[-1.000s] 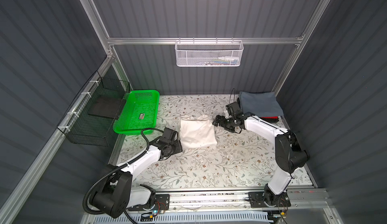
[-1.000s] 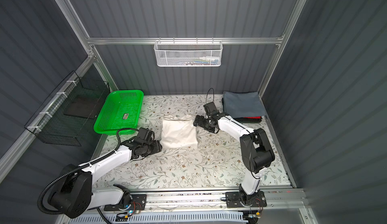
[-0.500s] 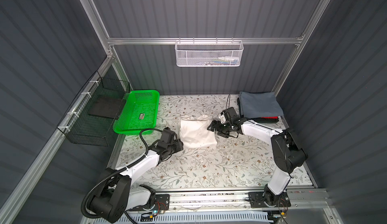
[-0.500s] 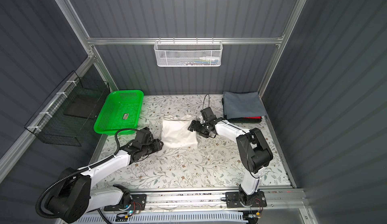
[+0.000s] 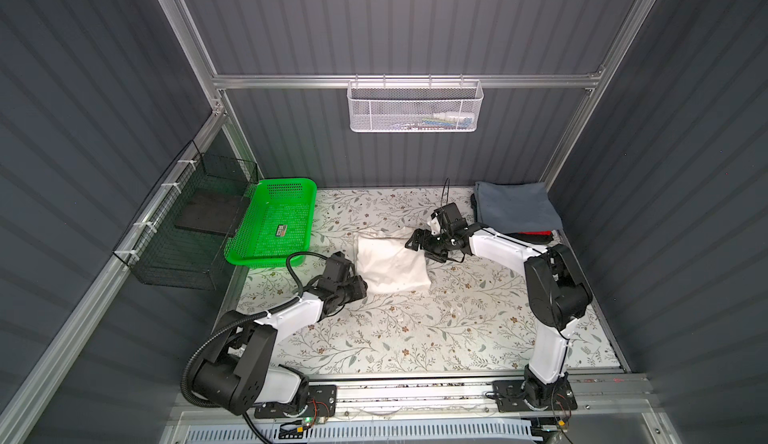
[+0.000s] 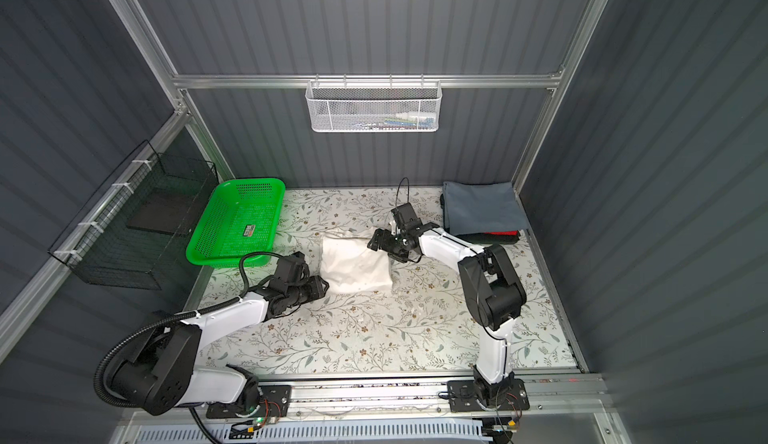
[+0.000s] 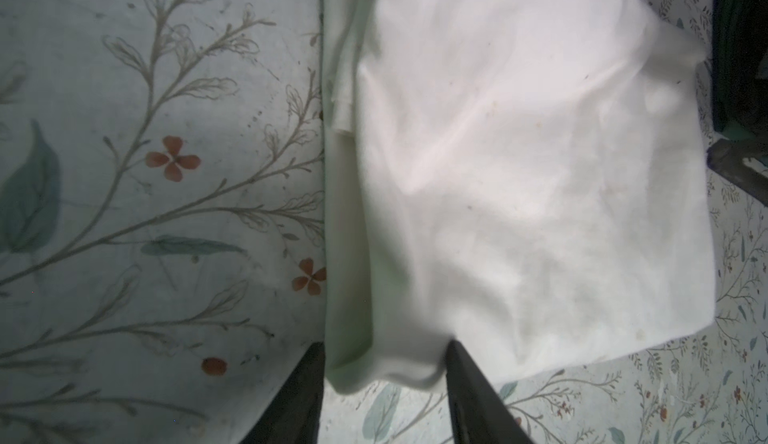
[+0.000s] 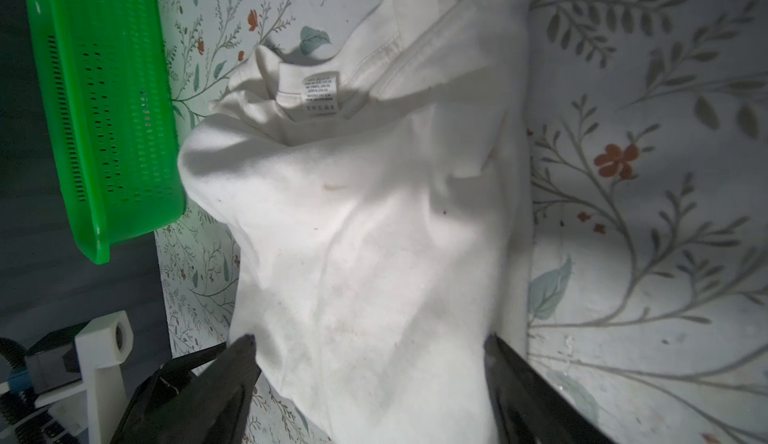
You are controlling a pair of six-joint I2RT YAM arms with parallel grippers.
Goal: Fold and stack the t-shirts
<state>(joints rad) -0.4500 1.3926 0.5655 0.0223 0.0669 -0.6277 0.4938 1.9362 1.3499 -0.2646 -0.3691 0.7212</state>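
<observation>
Far left on the wall a black wire basket (image 5: 174, 263) is hung, and a green basket (image 5: 286, 182) is set beside it on the floral table covering (image 5: 415, 321); neither is judged in the way. Left gripper (image 5: 362, 286) is laid low at the near-left corner of the cream tee (image 5: 392, 261). Jaws are seen part-spread astride that corner, cloth between them, no firm pinch made out. The tee is folded mid-table, collar bunched at the far edge. A white mesh basket (image 5: 415, 107) is hung above, clear of the work. Right gripper (image 5: 422, 248) is placed at the tee's far-right edge, jaws spread wide, nothing pinched. A two-point pickup is judged intended, so the fold is kept. In the far-right corner a grey-blue tee (image 5: 515, 209) is stacked over a dark tee (image 5: 517, 235) and a red tee (image 5: 536, 234). The right arm is lying between tee and stack.
</observation>
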